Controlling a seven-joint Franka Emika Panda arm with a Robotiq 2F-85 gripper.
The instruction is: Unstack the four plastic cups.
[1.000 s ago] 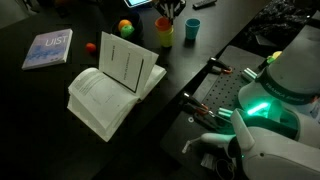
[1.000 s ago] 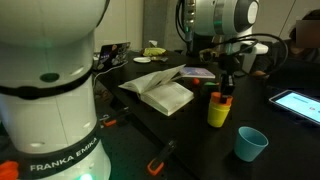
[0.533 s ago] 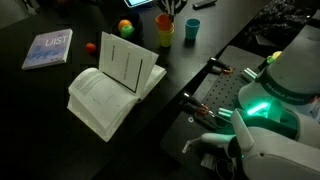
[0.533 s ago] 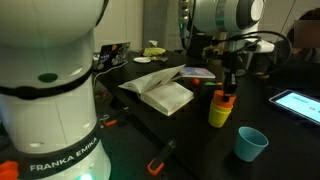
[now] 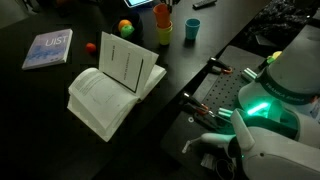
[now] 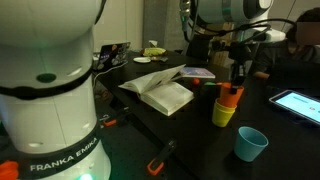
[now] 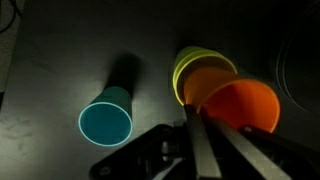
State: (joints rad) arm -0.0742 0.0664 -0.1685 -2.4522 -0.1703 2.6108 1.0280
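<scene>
Orange cup [image 6: 231, 96] clamped at rim by gripper [image 6: 237, 85], tilted, half out of yellow cup [image 6: 223, 113].
Wrist view: fingers [image 7: 195, 145] pressed tog. on the orange rim, teal cup [image 7: 106, 122] upright & apart on the dark table [image 7: 50, 60]. Only an ext. view gives open book [image 5: 115, 85] near the cups, blue book [image 5: 48, 48] & small ball [image 5: 125, 27] farther off.

dark table [image 5: 40, 110]. open book [image 5: 110, 85] lies mid-surface, with a blue booklet [image 5: 48, 48] flat and well apart from it. ball [image 5: 125, 27] and small red item [image 5: 91, 46], possibly a cap, lie beyond. yellow cup stands upright, teal cup [image 6: 250, 143] near, not touching.
</scene>
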